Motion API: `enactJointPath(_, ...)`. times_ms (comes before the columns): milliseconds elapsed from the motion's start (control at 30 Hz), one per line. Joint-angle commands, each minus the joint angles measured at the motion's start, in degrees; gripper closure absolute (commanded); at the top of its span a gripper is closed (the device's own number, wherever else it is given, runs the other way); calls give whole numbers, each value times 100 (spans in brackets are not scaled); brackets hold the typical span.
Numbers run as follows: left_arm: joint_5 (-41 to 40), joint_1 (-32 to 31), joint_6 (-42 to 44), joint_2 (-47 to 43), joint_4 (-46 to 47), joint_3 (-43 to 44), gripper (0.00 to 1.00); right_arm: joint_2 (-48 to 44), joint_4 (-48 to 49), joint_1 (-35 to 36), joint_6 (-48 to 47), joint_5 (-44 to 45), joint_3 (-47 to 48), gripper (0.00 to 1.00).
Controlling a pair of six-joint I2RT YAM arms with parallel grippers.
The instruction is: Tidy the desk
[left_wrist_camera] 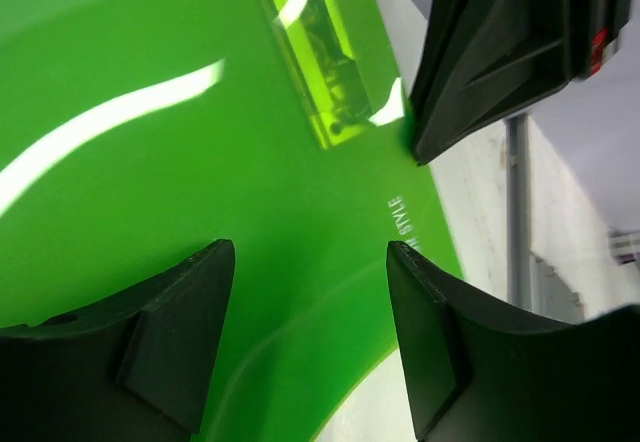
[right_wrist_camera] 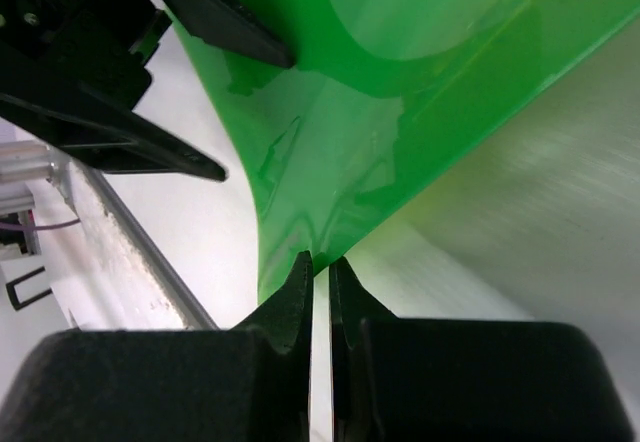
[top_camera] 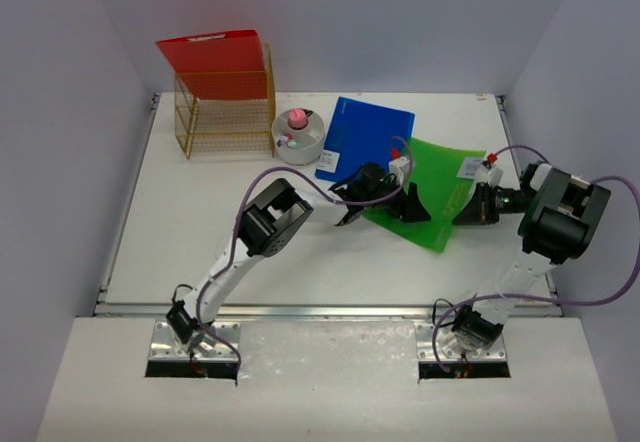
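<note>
The right gripper (right_wrist_camera: 318, 267), pinched shut on the edge of the green folder (right_wrist_camera: 400, 112) lying right of centre on the desk (top_camera: 200, 217), should lift slowly while the left gripper (left_wrist_camera: 308, 267), open above it, steadies the sheet.

"STYLE" embossed on green folder (left_wrist_camera: 250, 222)

Lab-style robot test cell: white counter (top_camera: 200, 217) boxed in by plain pale walls (top_camera: 65, 152), two cabled arms (top_camera: 232, 267) bolted to metal plates (top_camera: 162, 340) at near edge.
</note>
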Motion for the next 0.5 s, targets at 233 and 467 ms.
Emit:
enactJointPath(233,-1120,-182,5869,-3673,-1033,-3499,31,-765,-690,85,393,-1101,30,100)
enactJointPath(467,-2133,-1018,8486,-4635,1607,-5701,20,-774,-698,85,638,-1464,-62,100)
